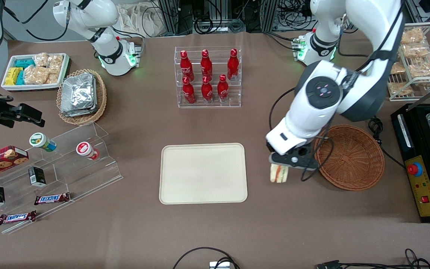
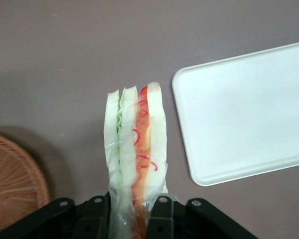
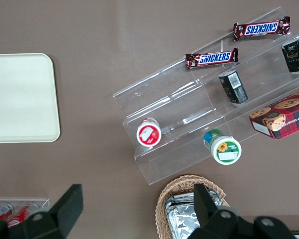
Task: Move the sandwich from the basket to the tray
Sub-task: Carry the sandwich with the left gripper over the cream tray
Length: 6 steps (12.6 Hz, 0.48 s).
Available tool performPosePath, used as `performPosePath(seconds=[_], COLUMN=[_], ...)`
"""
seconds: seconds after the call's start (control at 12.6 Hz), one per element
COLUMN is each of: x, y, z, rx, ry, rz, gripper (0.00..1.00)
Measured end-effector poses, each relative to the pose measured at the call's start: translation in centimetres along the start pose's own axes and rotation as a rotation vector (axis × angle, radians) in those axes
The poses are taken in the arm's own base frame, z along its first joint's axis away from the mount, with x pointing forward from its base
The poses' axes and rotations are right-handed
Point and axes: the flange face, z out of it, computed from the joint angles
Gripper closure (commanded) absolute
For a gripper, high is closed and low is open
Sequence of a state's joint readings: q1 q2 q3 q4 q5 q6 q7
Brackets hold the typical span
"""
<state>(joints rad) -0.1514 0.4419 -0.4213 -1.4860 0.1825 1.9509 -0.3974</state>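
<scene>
Claw (image 2: 128, 214) gripping sandwich (image 2: 134, 149), layered edge toward table.

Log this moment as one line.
phase: carry | gripper: shut on sandwich | position: between basket and tray | tray: bare

Glossy clear-wrapped sandwich (image 2: 135, 149) in matt black gripper (image 2: 128, 215); rough wicker basket (image 1: 353, 158); smooth, seemingly plastic tray (image 1: 203, 173).

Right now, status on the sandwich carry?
Pincer shut on clear-wrapped triangular sandwich, between round reddish-brown wicker basket and cream rectangular tray. Tray bare. Nothing in the way.
</scene>
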Motion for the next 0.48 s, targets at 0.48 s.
performPosePath(seconds=[0.48], x=[1.1], y=[9.0], z=[8.7], rx=[0.046], ry=[-0.018], rz=[-0.048], gripper=[0.81])
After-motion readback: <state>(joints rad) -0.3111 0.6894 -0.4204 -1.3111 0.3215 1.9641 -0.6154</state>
